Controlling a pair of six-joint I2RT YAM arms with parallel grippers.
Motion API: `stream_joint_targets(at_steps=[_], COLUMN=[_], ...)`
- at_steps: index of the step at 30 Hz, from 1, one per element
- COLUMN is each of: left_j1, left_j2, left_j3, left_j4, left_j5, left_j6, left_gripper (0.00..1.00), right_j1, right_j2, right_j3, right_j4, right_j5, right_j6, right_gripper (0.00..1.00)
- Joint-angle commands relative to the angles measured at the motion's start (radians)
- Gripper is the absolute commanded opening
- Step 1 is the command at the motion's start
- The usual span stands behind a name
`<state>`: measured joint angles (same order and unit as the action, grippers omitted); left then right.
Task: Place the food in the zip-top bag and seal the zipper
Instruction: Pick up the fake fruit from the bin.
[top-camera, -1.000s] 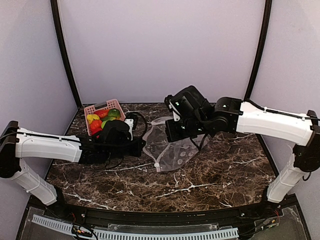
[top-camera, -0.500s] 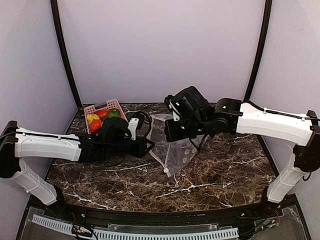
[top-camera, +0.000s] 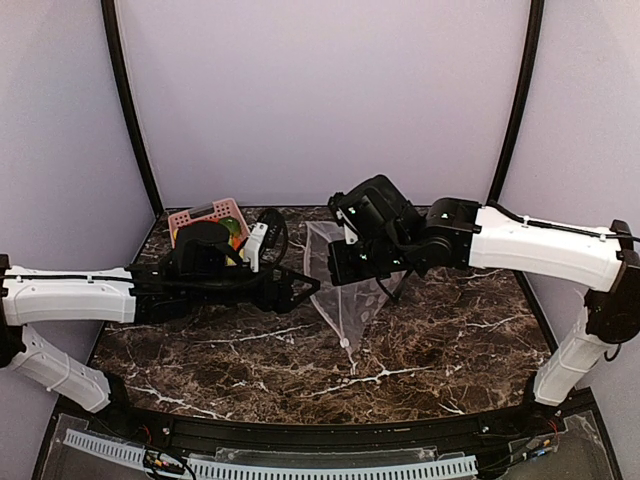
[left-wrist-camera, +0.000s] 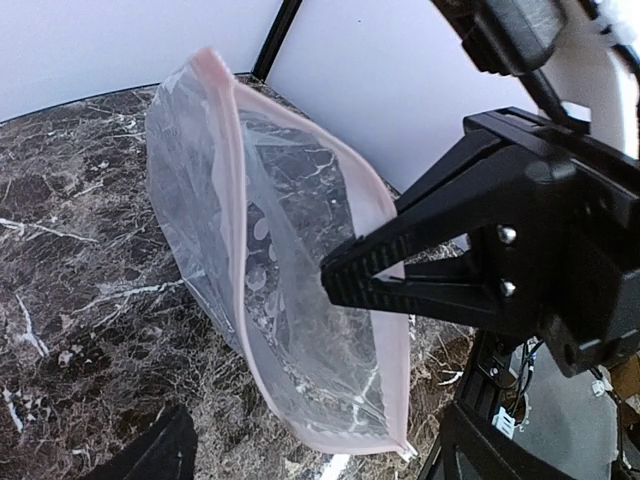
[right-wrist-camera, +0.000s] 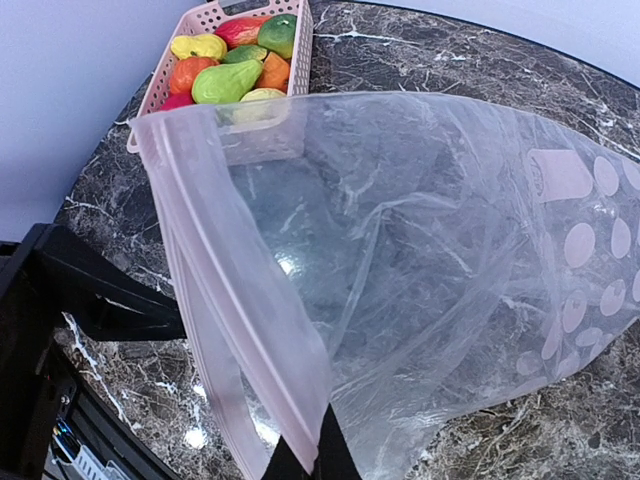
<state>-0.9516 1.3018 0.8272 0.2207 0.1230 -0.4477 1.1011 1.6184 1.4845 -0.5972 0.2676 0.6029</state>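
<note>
The zip-top bag (top-camera: 348, 290) hangs above the table with its mouth turned toward the left arm. My right gripper (top-camera: 347, 262) is shut on its pink zipper strip (right-wrist-camera: 232, 330); the closed fingertips (right-wrist-camera: 315, 455) pinch that strip at the bottom of the right wrist view. My left gripper (top-camera: 305, 290) stands open just left of the bag. In its wrist view its fingers flank the bag's (left-wrist-camera: 290, 300) lower corner without touching it, and the zipper (left-wrist-camera: 232, 200) rims the gaping mouth. The food (right-wrist-camera: 225, 78) lies in the pink basket.
The pink slotted basket (top-camera: 190, 215) stands at the back left, partly hidden behind my left arm; its rim (right-wrist-camera: 205, 18) shows in the right wrist view. The marble table (top-camera: 420, 350) ends at a black front edge. Grey walls close in the back and sides.
My left gripper has opened and reached further right toward the bag. The bag, spread low over the table before, now hangs narrower and more upright from the right gripper.
</note>
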Motion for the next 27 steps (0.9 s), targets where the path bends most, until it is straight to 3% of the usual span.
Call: stream_joint_targets(at_steps=[1,6,9,16,22,27], left_j1=[0.012,0.039,0.073,0.304,0.460,0.599], left_j2=[-0.077,-0.110,-0.099,-0.076,0.009,0.082], left_j3=[-0.011,0.016,0.099,0.202,0.261,0.263], left_j4=[-0.092,-0.189,-0.402,-0.665,-0.723,-0.725], left_j5=[0.016,0.020,-0.036,-0.033,-0.024,-0.012], left_j6=[0.030,0.059,0.110,0.213,0.290,0.315], left_gripper=[0.86,0.89,0.89,0.90,0.89,0.79], right_j1=[-0.004,-0.007,-0.011,-0.015,-0.020,-0.021], right_j2=[0.012,0.014,0.013,0.009,0.012,0.011], right_j3=[0.005,0.006,0.007,0.005,0.005,0.005], right_j4=[0.032,0.032,0.031,0.034,0.038,0.044], right_j5=[0.001,-0.003,-0.006,-0.008,-0.016,-0.024], right_j6=[0.007,0.005,0.002,0.002,0.000,0.001], right_gripper=[0.00,0.00,0.00,0.00,0.00,0.00])
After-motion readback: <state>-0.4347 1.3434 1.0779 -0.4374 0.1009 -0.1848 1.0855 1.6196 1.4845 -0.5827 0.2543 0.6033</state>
